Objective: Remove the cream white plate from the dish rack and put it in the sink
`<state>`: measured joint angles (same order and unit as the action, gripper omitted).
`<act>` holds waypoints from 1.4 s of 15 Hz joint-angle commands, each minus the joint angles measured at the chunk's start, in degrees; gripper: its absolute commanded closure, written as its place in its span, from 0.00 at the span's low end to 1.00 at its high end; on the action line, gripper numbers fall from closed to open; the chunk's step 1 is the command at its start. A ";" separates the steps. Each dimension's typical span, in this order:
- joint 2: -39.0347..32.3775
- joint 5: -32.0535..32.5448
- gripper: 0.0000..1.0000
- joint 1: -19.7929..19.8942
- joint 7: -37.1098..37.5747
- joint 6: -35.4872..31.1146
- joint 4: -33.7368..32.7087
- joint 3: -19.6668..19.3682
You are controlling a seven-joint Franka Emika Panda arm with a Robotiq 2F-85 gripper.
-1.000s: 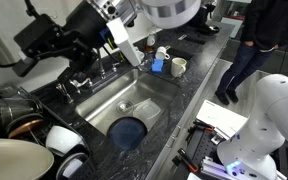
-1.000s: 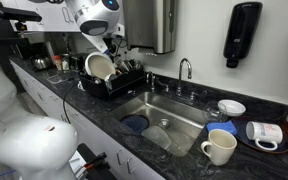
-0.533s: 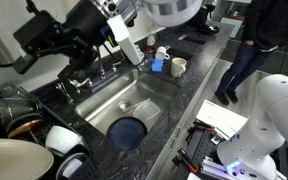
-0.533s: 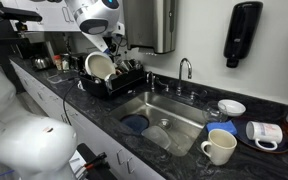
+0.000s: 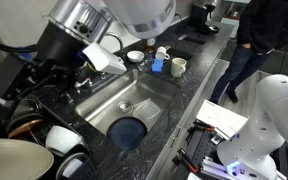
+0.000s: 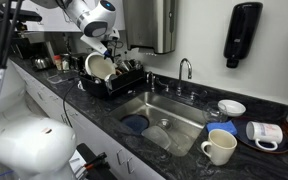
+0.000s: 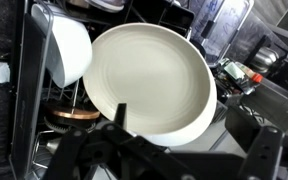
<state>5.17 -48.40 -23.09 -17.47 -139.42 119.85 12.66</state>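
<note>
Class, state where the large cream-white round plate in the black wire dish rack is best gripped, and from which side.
On the cream-white plate, probably pinch the upper rim from above: it stands tilted on edge in the black wire dish rack, lower rim among bars.

In an exterior view, the plate (image 6: pixel 99 67) stands in the rack (image 6: pixel 125 86) at upper left. The sink (image 6: pixel 176 110) lies right of it, and a mug (image 6: pixel 219 147) sits at lower right.

Light: even indoor lighting, moderately bright in both exterior views, with soft shadows. Glare: broad soft sheen on the cream white plate (image 7: pixel 149 75) directly ahead of the tool (image 7: pixel 189 140), and pale reflections on the sink (image 5: pixel 104 100) steel. Tool: dark, underexposed and out of focus in the foreground. Detail: coarse throughout.
</note>
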 commanded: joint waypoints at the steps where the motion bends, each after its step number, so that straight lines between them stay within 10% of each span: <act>1: -6.19 7.03 0.00 1.71 -0.90 4.46 -7.00 2.20; 11: -19.69 -4.26 0.00 4.11 -21.21 15.93 -24.36 5.32; 16: -28.49 -0.62 0.00 3.26 -12.78 27.71 -36.01 5.67; 21: -32.76 14.09 0.00 -1.45 6.83 24.21 -42.62 3.78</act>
<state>-23.99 -42.53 -21.49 -21.37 -114.17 82.92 17.35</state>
